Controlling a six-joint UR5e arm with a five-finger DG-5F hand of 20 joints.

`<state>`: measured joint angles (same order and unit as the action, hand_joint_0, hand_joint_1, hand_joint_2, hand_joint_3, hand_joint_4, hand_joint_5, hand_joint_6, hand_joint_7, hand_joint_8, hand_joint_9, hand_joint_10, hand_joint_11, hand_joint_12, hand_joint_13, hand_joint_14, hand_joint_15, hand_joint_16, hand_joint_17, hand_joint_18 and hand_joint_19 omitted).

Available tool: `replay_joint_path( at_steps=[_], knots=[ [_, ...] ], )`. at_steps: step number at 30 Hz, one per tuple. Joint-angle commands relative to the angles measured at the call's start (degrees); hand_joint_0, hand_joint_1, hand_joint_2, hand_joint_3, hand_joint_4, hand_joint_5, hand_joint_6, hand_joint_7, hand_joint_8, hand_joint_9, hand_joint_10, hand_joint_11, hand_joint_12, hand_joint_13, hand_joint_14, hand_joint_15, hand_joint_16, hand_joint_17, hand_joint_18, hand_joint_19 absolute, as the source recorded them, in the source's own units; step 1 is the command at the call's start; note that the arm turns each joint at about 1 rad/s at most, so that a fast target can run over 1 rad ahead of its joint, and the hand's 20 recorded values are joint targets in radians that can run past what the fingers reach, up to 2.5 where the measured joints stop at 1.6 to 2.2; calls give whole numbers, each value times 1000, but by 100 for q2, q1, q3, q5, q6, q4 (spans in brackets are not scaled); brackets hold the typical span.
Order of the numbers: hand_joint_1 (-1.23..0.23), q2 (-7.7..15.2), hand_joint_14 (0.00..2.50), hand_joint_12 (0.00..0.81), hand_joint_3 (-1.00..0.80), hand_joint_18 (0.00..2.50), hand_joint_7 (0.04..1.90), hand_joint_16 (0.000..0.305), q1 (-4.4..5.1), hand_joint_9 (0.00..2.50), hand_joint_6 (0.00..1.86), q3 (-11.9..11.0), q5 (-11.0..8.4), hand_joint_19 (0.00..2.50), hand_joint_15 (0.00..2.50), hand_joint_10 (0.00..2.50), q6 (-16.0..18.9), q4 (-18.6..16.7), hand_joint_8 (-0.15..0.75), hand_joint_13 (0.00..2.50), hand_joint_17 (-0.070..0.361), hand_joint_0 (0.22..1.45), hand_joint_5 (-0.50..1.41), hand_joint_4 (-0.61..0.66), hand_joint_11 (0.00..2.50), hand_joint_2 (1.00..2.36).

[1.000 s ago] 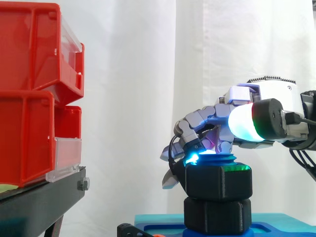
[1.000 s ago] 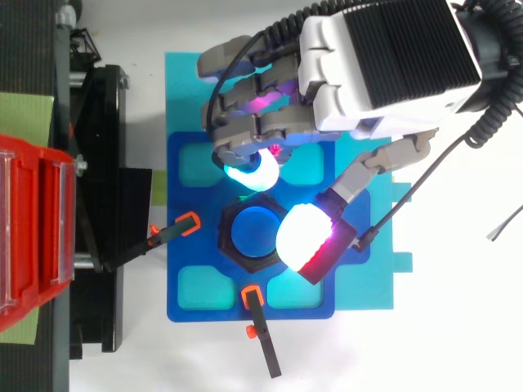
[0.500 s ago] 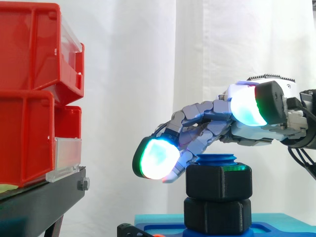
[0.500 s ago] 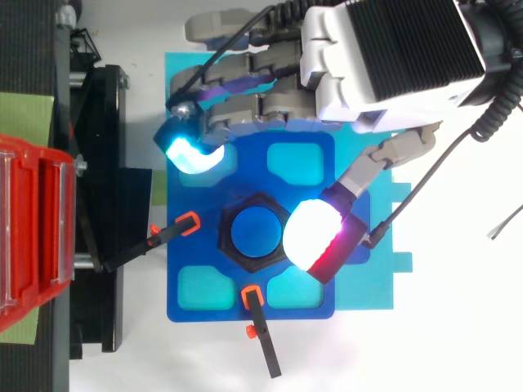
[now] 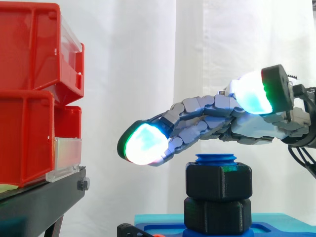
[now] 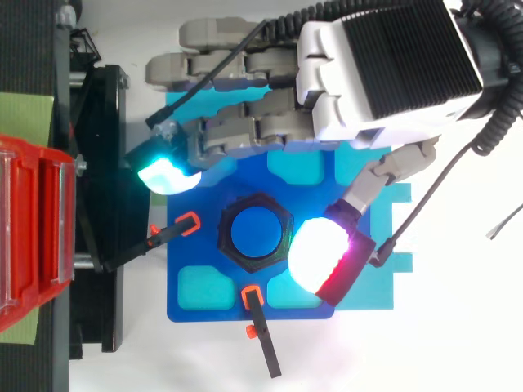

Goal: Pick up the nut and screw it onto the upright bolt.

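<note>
Side view first: the robot hand [image 5: 232, 123] has let go. A second ago its fingers were curled down onto the top edge of the nut [image 5: 218, 180], one glowing pad pressed right against it. Now those fingers [image 5: 195, 121] are stretched out nearly straight, wide open and holding nothing, and they hang clear above the nut with daylight between. The big thumb pad [image 5: 254, 96] has lifted too, up and back toward the wrist.

From the top view the same story plays out. The fingers have swept off the nut toward the red bins [image 6: 33, 245], and the thumb pad sits just beside the nut's far edge rather than on it.

And the nut? It is on the bolt [image 5: 215, 159], level, with the blue tip of the bolt poking out just above it. Its underside rests on the black hexagonal block [image 5: 217, 216] below, all standing on the blue plate [image 6: 196, 286].

My read is that this is a release after a twist. With the nut apparently seated against the block, little turning looks left, so the open hand is either resetting for one more turn or finishing.
</note>
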<state>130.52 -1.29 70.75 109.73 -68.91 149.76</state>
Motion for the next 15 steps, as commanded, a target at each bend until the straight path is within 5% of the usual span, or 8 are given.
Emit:
replay_joint_path(
  at_steps=[1,15],
  knots=[
    [-49,0,0,345,-500,0,571,52,59,137,501,0,-31,0,0,0,9,18,181,0,117,370,-215,102,0,1000],
    [-39,0,0,333,-500,0,656,48,208,221,501,0,-48,0,0,0,53,282,203,2,107,402,-179,164,0,1000]
  ],
)
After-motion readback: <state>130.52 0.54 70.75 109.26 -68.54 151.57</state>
